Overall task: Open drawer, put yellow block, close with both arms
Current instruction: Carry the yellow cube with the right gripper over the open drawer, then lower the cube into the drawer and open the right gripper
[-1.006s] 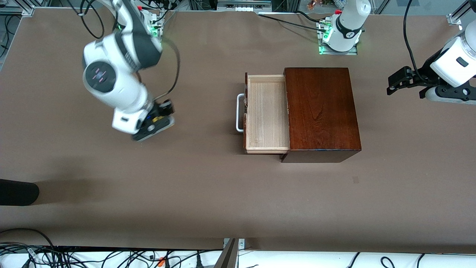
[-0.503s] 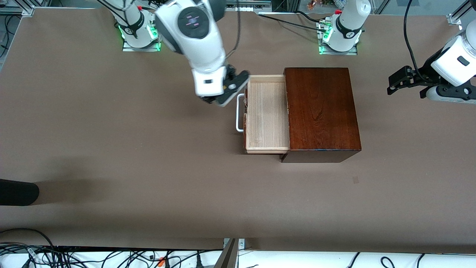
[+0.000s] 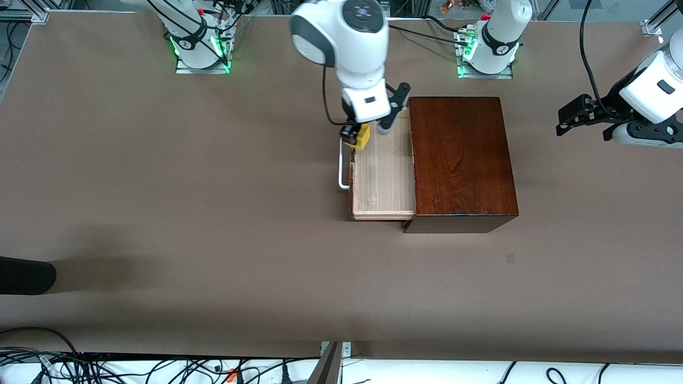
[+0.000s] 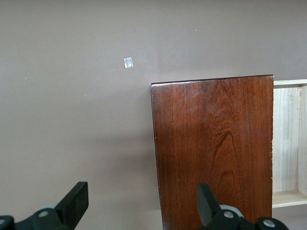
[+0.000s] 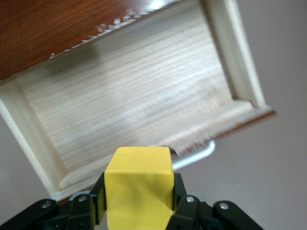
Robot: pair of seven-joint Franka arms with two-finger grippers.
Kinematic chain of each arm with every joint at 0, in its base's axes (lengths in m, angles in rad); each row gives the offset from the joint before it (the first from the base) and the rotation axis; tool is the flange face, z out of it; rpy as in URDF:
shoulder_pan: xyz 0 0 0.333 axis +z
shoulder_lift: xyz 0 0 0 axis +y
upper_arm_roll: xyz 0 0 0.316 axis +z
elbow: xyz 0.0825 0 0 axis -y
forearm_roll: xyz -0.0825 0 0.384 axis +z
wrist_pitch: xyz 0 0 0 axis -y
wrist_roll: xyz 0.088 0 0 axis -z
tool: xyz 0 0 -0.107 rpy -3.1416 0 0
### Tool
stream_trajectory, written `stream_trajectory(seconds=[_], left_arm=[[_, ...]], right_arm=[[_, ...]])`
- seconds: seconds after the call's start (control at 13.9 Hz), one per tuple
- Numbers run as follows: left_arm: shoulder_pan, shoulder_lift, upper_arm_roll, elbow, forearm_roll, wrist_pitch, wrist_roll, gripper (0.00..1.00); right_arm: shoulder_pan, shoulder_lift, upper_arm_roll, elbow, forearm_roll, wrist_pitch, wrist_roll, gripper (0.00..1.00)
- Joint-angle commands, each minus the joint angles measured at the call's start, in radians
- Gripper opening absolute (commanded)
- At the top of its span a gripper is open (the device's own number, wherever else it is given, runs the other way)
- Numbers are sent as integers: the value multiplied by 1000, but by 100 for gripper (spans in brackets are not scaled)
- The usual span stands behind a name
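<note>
The drawer (image 3: 381, 170) is pulled out of the dark-wood box (image 3: 461, 160), and its pale tray is empty. Its white handle (image 3: 344, 173) faces the right arm's end of the table. My right gripper (image 3: 356, 136) is shut on the yellow block (image 3: 363, 137) and holds it over the drawer's front edge, at the corner nearest the robots' bases. In the right wrist view the block (image 5: 139, 184) sits between the fingers above the drawer (image 5: 134, 91) and the handle (image 5: 194, 157). My left gripper (image 3: 579, 114) is open and waits over the table by the box (image 4: 216, 153).
A black object (image 3: 26, 274) lies at the table's edge toward the right arm's end, nearer to the front camera. Cables run along the front edge. A small pale mark (image 3: 510, 257) is on the brown table (image 3: 213, 240).
My right arm has swung from over the table's right-arm end across to the drawer, carrying the yellow block. The left arm, the box and the drawer have not moved.
</note>
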State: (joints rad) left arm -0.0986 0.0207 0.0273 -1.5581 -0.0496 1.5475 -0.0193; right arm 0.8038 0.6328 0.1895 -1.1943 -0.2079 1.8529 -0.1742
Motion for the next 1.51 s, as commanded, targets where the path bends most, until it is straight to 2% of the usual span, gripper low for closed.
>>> stream_trajectory(seconds=[0.0, 0.93, 1.01, 1.08, 1.15, 1.44], left_arm=[[-3, -7, 5, 6, -7, -10, 21, 100], [-3, -8, 5, 4, -6, -26, 27, 100], [-3, -7, 5, 4, -6, -24, 27, 100], [-1, -7, 5, 4, -6, -26, 27, 100], [-1, -7, 5, 6, -3, -24, 27, 100], [-4, -7, 3, 7, -1, -24, 27, 100]], right_arm=[[44, 87, -13, 78, -53, 29, -42, 15], [45, 154, -15, 56, -87, 86, -133, 18], [45, 154, -16, 47, -90, 88, -130, 30], [45, 153, -16, 39, -96, 88, -134, 70], [43, 153, -15, 33, -111, 86, -136, 100], [34, 148, -15, 44, -114, 86, -142, 100]])
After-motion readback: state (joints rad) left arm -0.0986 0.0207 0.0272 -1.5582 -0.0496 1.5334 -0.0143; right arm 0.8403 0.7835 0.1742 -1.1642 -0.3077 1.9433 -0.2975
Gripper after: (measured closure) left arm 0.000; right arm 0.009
